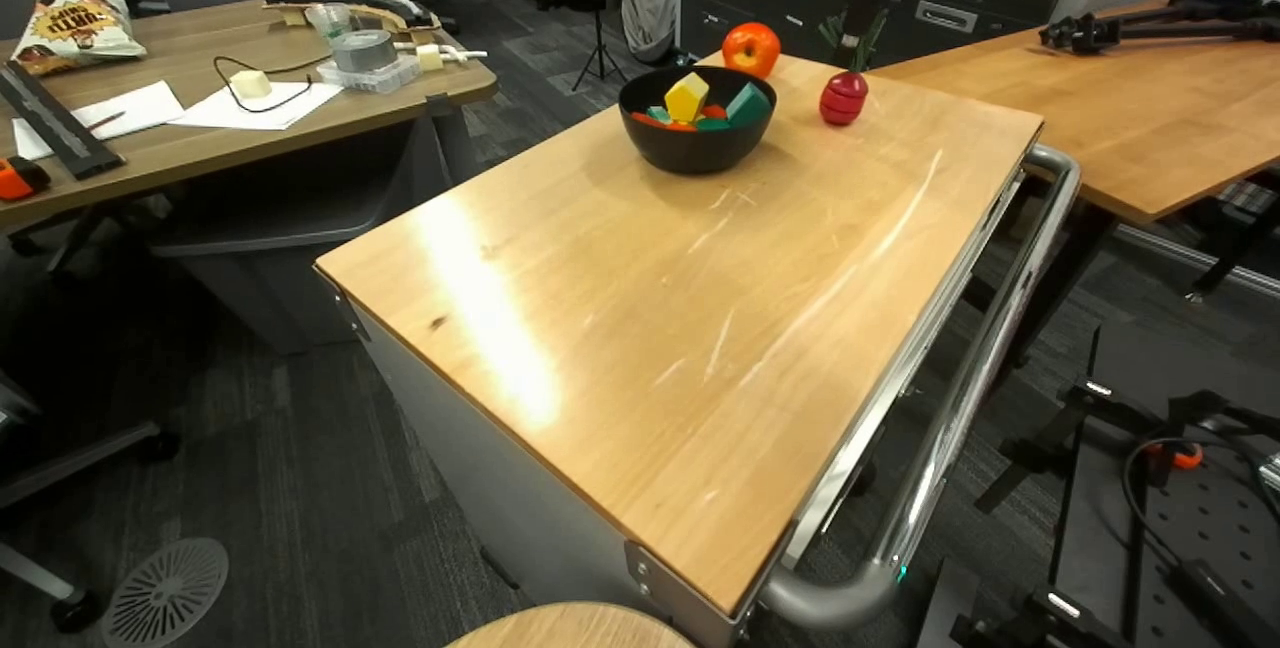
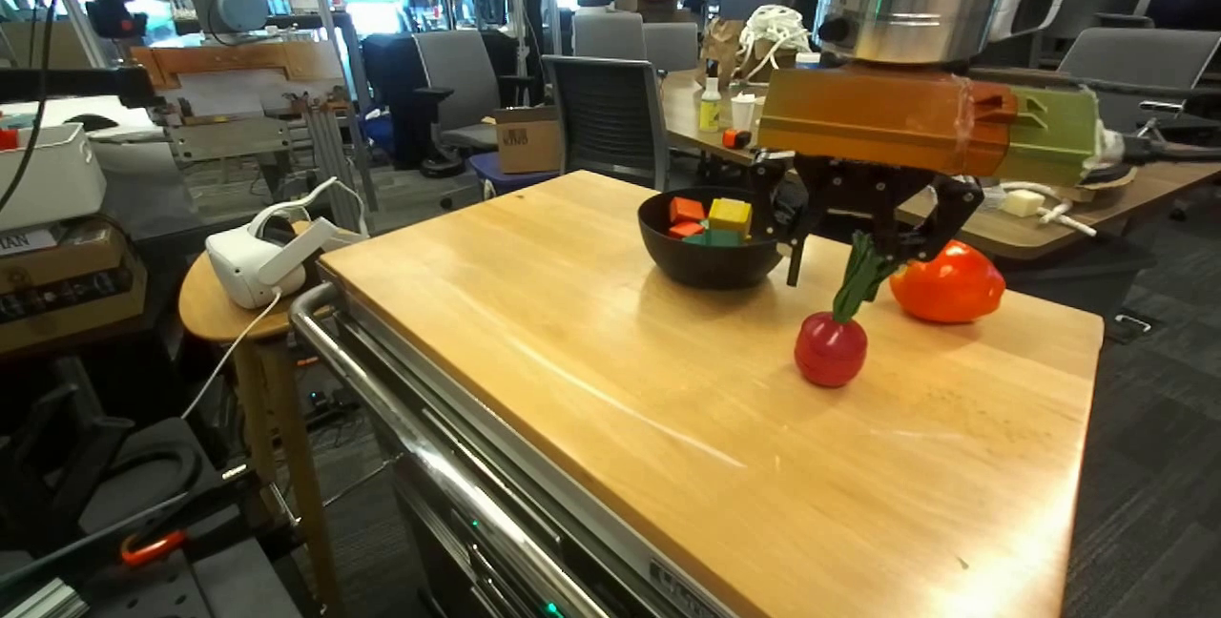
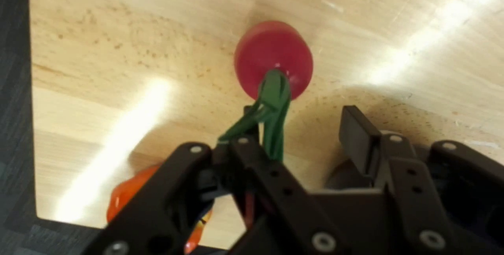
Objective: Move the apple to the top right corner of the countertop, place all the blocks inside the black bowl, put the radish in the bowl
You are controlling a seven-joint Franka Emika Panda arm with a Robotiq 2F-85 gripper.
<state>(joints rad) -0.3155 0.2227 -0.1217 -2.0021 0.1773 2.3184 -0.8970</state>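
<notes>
Hanging above the countertop (image 1: 640, 288), the gripper (image 3: 301, 123) is pointing downward, its two dark fingers (image 3: 356, 137) standing apart with bare wood showing in the gap. An orange and green casing (image 2: 878, 122) is sitting just over it, below the bright metal of the arm (image 2: 911, 8).

The radish (image 3: 273, 54) is standing upright on the wood, its red body sitting lower than the fingertips and its green leaves (image 3: 275, 93) reaching up beside one finger. In the wrist view the leaves are overlapping that finger in a dark, blurred patch, so I cannot tell whether the two are touching.

The apple (image 2: 947, 284) is resting near the radish but apart from it, close to a corner of the countertop; in the wrist view the gripper is partly covering it. The black bowl (image 1: 700, 150) is standing upright nearby, apart from both, and the blocks (image 1: 687, 98) are lying inside it, showing red, yellow and green in both exterior views, with a yellow one lying uppermost.

Farther out, a metal rail (image 1: 950, 428) is running along one edge of the countertop. A white headset (image 2: 253, 265) is resting on a round wooden stool (image 2: 205, 313), and a bag of chips (image 1: 78, 18) is sitting on a desk (image 1: 455, 88).
</notes>
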